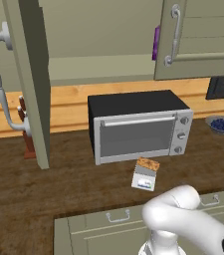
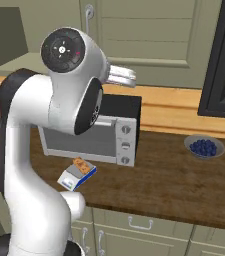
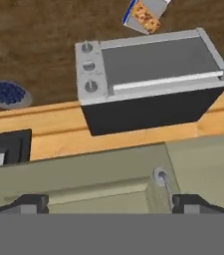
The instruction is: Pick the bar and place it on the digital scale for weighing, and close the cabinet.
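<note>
The white arm is seen raised high from the base, its upper links bent upward toward the wall, with the round dark-capped joint lifted above the tabletop in the right base view. In the hand view the pincer (image 3: 104,203) is held close to the closed right door of the cabinet (image 3: 98,187), its two dark fingertips (image 3: 26,203) set wide apart with nothing between them, both to the right of the door's handle.

The cabinet is built of matte grey-green panelled doors with long curved grey metal handles; its left door (image 1: 31,74) is swung open, edge toward the camera. The tabletop (image 1: 39,194) is made of dark brown wood grain, backed by a lighter wooden strip. A boxy silver-and-black toaster oven (image 1: 138,127) with a glass front and three round knobs is set on it. Just in front of the oven lies the digital scale (image 1: 144,178), a small square white slab, and the speckled tan bar (image 1: 148,164) is resting on its far edge. A bowl of blueberries (image 1: 222,124) is placed well to the right.
</note>
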Tool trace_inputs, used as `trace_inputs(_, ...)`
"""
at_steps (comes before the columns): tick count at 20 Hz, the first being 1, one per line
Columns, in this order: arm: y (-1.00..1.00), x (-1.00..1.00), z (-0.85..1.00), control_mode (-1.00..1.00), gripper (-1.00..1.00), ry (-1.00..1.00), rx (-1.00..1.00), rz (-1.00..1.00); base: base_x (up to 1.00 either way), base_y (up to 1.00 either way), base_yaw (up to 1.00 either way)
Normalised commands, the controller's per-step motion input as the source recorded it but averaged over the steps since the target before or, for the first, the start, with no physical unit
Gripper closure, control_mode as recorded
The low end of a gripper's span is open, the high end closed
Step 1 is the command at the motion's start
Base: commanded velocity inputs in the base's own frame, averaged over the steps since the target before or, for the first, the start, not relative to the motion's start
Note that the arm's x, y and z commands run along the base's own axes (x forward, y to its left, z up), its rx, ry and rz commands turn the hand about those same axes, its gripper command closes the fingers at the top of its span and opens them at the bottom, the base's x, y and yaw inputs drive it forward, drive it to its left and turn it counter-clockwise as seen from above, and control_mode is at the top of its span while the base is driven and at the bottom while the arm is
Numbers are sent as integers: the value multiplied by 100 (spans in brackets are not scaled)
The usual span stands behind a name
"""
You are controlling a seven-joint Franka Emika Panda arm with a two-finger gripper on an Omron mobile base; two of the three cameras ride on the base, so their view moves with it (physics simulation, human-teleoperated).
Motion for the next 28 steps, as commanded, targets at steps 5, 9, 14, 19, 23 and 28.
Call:
trace_inputs(5,88,-62,-73,-100,-100,-4,-94,13,0,0,0)
trace_inputs(9,100,-52,-37,-100,-100,-6,-82,9,0,0,0)
trace_inputs(14,87,-74,0,-100,-100,0,-56,7,0,0,0)
trace_inputs(19,26,-71,0,-100,-100,0,-23,4,0,0,0)
trace_inputs(23,-32,-21,0,-100,-100,5,1,0,0,0,0)
trace_inputs(28,-2,-30,23,-100,-100,35,-4,2,0,0,0)
